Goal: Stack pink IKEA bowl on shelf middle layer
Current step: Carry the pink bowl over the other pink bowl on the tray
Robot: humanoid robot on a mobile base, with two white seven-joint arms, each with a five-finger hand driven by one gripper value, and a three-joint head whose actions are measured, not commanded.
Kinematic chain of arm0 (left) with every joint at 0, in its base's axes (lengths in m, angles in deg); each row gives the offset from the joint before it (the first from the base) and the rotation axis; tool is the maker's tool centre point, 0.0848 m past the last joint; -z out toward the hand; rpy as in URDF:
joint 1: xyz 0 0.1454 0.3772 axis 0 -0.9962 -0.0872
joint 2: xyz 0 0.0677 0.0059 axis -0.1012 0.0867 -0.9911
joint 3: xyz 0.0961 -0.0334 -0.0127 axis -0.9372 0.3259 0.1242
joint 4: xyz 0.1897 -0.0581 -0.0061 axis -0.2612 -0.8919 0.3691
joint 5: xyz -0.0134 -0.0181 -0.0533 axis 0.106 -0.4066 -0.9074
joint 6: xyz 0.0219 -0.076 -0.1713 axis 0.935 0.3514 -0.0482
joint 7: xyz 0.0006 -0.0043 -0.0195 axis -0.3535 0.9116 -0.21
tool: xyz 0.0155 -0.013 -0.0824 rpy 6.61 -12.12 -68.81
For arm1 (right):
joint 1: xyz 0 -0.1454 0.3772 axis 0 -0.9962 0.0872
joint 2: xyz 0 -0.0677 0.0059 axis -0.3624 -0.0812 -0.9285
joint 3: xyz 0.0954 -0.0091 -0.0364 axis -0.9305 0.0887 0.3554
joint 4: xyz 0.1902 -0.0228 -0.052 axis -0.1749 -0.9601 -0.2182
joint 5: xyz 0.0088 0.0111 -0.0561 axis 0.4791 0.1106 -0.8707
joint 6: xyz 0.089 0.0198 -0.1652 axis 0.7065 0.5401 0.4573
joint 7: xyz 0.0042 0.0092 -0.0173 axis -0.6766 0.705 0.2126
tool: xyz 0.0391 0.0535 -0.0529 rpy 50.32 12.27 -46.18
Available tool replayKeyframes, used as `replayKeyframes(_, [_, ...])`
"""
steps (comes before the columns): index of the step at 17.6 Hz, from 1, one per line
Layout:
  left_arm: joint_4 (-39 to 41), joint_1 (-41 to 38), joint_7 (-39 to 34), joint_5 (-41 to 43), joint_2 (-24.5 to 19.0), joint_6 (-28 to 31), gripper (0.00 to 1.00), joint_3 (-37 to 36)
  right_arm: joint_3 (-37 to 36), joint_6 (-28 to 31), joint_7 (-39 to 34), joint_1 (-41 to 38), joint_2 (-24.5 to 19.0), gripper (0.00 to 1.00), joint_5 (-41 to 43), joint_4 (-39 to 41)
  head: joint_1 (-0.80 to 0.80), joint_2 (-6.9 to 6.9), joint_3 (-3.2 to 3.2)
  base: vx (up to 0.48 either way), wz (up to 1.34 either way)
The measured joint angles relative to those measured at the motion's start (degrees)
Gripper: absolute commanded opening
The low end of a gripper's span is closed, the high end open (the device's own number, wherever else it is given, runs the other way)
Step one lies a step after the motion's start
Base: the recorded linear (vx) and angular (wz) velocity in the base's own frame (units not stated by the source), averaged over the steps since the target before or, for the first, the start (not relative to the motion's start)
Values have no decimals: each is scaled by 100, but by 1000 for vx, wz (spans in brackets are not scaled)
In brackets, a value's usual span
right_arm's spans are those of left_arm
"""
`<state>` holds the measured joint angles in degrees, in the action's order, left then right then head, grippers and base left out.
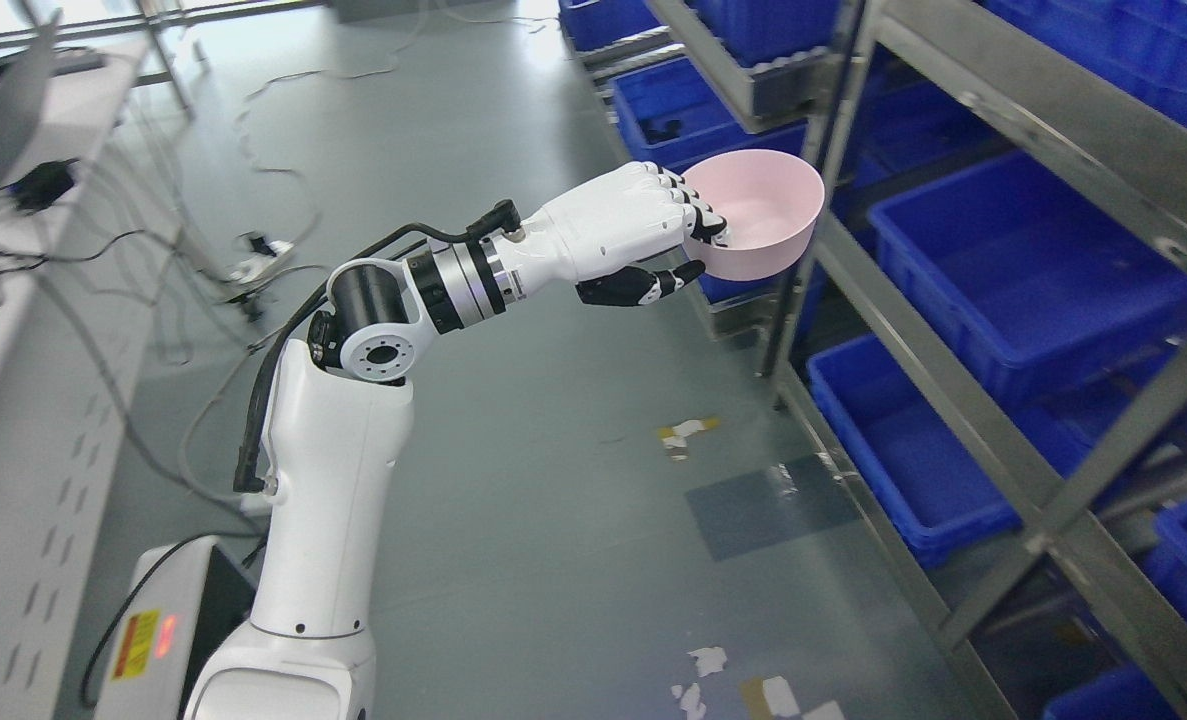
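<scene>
Bowl [763, 215], pink, empty, held in the air just outside the shelf [993, 440], at the steel upright on its left side. Tilted slightly, mouth up and toward the camera. Gripped at the near-left rim by the left hand [643, 235]: fingers [698, 212] hooked over the rim into the bowl, thumb pressed against the outer wall below, a pinch likely chosen to leave the far side free for sliding in between the shelf boards. Arm stretched from the lower left across the grey floor [553, 480]. Blue bins [1013, 270] lined up on the shelf layers, right of the bowl. No second bowl seen to stack onto. Right hand out of view.
</scene>
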<state>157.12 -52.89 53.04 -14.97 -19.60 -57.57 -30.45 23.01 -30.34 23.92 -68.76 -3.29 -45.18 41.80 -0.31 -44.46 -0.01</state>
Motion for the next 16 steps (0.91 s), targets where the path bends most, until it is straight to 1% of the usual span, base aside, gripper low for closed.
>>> replayKeyframes(4, [5, 123, -122, -72, 0, 0, 1, -79, 0, 0, 6, -4, 0, 100, 0, 0, 0, 0, 0, 69, -1527])
replayKeyframes(9, [-5, 722, -111, -175, 0, -15, 1, 45, 0, 0, 15, -3, 0, 100, 0, 0, 0, 0, 0, 51, -1285])
replayKeyframes(10, [-13, 832, -101, -172, 0, 81, 2, 74, 0, 0, 23, -3, 0, 100, 0, 0, 0, 0, 0, 58, -1040])
replayKeyframes(14, [-100, 1287, -64, 107, 1, 1077, 2, 151, 0, 0, 27, 0, 0, 100, 0, 0, 0, 0, 0, 79, -726])
replayKeyframes(16, [-221, 1514, 37, 282, 1, 1232, 2, 160, 0, 0, 15, 0, 0, 100, 0, 0, 0, 0, 0, 95, -332])
